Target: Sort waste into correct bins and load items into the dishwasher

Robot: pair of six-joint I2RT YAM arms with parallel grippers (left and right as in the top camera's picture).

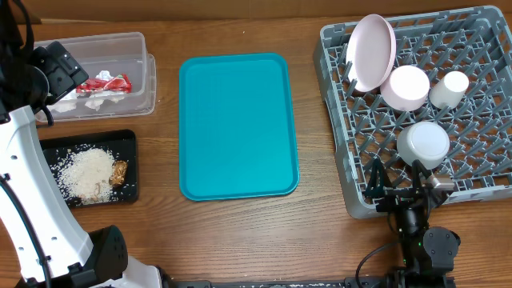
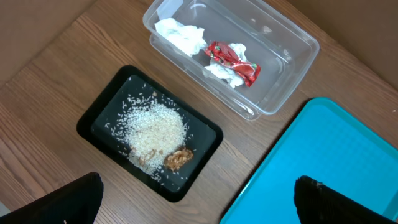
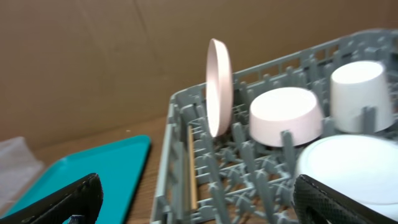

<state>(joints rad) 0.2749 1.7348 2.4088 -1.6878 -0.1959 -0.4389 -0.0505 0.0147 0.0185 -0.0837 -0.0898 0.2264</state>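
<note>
Left fingers (image 2: 74, 202) and right fingers (image 3: 62, 200) gape empty, tips cropped; nearest dish (image 3: 354, 168) in rack (image 3: 177, 124) blurred.

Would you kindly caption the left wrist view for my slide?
Sorted waste: crumbs and snack piece in black tray; wrapper and napkin in clear tub; teal tray alongside.

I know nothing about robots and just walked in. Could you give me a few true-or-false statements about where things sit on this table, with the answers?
1. The large pink plate stands on edge in the dish rack. True.
2. The rice-like crumbs lie in the dish rack. False: they lie in the black tray.
3. The red-and-white wrapper lies in the clear tub. True.
4. The brown snack piece lies in the clear tub. False: it lies in the black tray, right beside the crumbs.
</note>
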